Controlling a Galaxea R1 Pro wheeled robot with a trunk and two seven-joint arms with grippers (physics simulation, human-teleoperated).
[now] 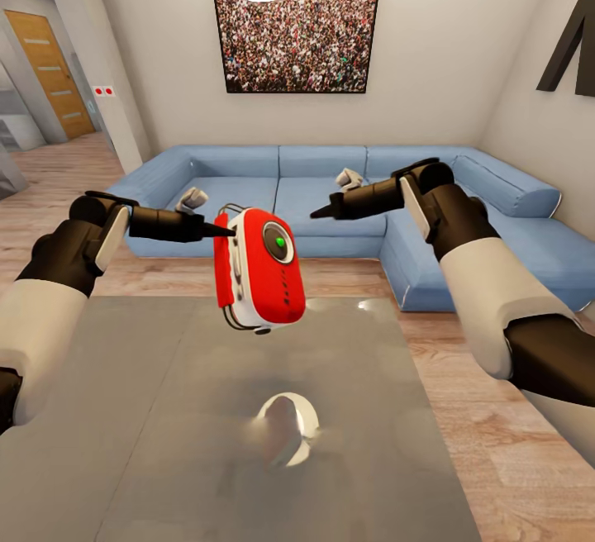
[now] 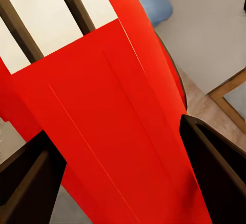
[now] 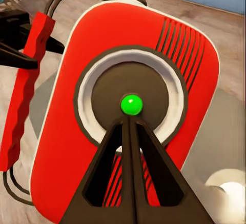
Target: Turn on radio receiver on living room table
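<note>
The living room (image 1: 463, 54) spreads out in the head view: beige walls, a crowd photo (image 1: 296, 33) at twelve o'clock, a blue corner sofa (image 1: 330, 195) beneath it, light wood floor (image 1: 496, 410) around. The table (image 1: 165, 410) takes up the lower half, from nine round to five o'clock, its glossy grey top carrying a bright reflection; its near edge is cut off by the frame.

Both arms reach forward at about the same height, elbows bent, forearms turned inward toward each other. The left arm comes in from nine o'clock, the right from three o'clock, and each upper arm runs out of frame.

The radio receiver (image 1: 263, 269) hangs in the air above the table near the middle, upright and slightly tilted, dial toward the right arm. The left gripper (image 1: 216, 230) grips it at the radio's ten o'clock side; in the left wrist view the two dark fingers (image 2: 215, 172) stand either side of the red body (image 2: 118, 121), closed onto it, though the contact itself is too close to make out. The right gripper (image 1: 318, 213) points at the radio from its two o'clock, a little apart in the head view. In the right wrist view its fingers (image 3: 130, 152) are pressed together into one point, holding nothing, the tip just under the green centre (image 3: 131, 104) of the dial; whether it touches cannot be told.
</note>
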